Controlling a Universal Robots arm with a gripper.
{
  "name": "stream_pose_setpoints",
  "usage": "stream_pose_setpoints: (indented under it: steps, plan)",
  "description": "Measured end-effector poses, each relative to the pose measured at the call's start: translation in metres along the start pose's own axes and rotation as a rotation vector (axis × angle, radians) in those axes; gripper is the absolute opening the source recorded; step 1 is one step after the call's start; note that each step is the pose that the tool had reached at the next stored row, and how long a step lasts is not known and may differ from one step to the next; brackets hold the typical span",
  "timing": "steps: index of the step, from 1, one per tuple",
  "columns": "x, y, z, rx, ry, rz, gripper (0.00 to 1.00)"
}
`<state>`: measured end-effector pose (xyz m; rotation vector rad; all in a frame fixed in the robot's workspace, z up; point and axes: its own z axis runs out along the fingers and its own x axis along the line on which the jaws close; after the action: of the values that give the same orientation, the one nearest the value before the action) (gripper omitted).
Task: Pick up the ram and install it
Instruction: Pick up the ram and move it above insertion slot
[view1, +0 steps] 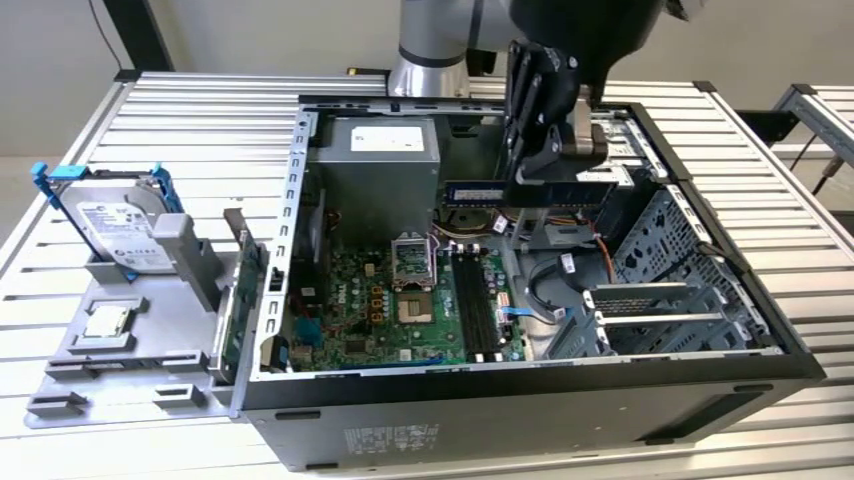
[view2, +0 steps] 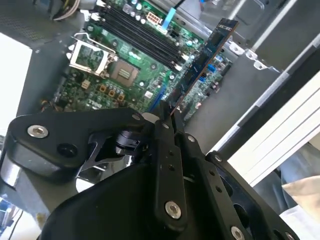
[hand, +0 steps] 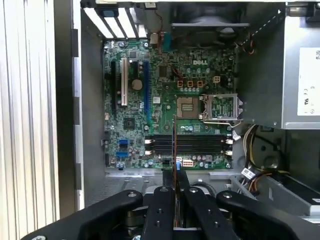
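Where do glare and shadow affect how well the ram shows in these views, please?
Exterior view: the ram hangs in dimmer shade, the table bright. First wrist view: the motherboard evenly lit, no glare. Second wrist view: a white patch beside the motherboard washed out.

The thin dark ram (view2: 202, 62) hangs pinched edgewise above the motherboard (view2: 100, 90).

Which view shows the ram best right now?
The second wrist view: the ram juts lengthwise from the tool, above the motherboard. The first wrist view shows the ram edge-on; in the exterior view the tool partly covers it.
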<state>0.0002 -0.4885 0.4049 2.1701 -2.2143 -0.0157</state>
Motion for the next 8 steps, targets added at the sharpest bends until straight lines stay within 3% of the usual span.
stream_pose_setpoints:
  steps: [5, 8]
  plan:
    - [-0.0222, 0.0004, -0.0005, 0.0001, -0.0001, 0.0, 0.0]
    - [-0.0285, 0.0005, -0.0006, 0.0, 0.0, 0.0, 0.0]
